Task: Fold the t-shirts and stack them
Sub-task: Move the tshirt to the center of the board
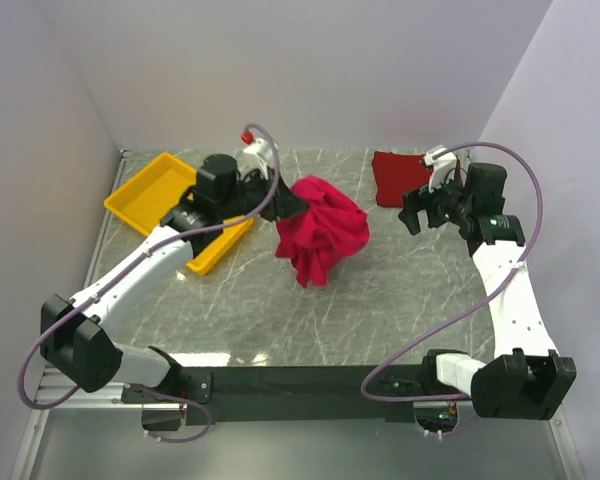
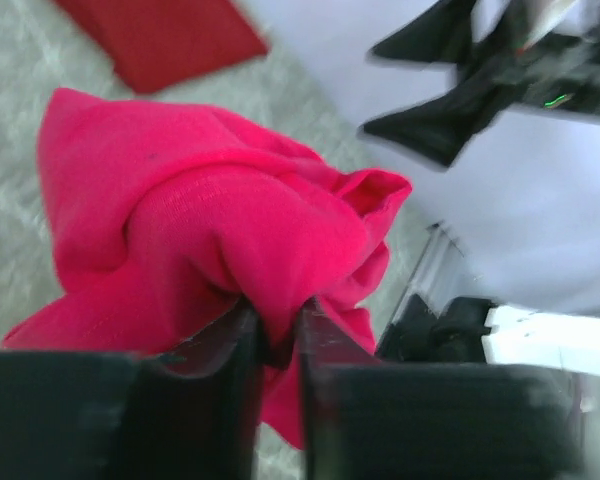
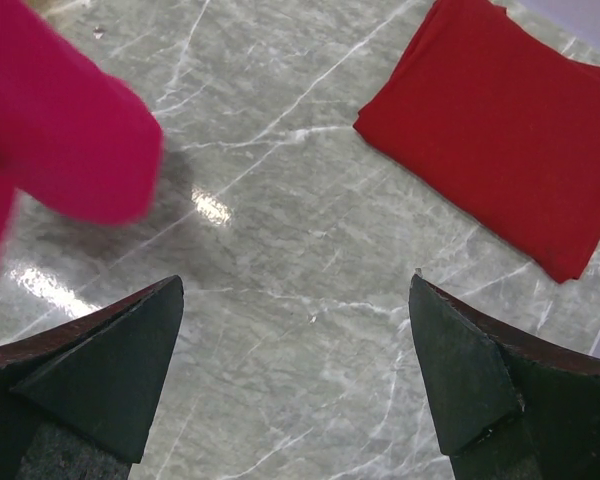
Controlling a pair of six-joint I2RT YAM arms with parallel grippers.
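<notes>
Nearest in, the table (image 1: 380,300) lies bare marble along its near edge. Over the middle the left gripper (image 2: 275,320) is pinched nearly closed on one thick fold of the crimson-pink t-shirt (image 2: 210,220), and the rest hangs below it in a crumpled bunch. Whether its lowest folds brush the marble, I can't tell.

That's the worry: a small bite on a heavy wad. If the jaws ease apart at all, the fold could slide out and the shirt would drop in a heap, no flatter than it hangs now.

Over the right side, the right gripper (image 3: 295,285) is spread wide with nothing in it, above bare marble between the two shirts. If it reaches for a corner of that bunch, the hems are buried in folds, so it may catch two layers or none.

Farther back, by the far right corner, the maroon t-shirt (image 3: 500,120) lies flat and folded. A swinging pink tail could drag across and rumple it.

At the far left edge sits the yellow tray (image 1: 115,203), close under the left arm.
</notes>
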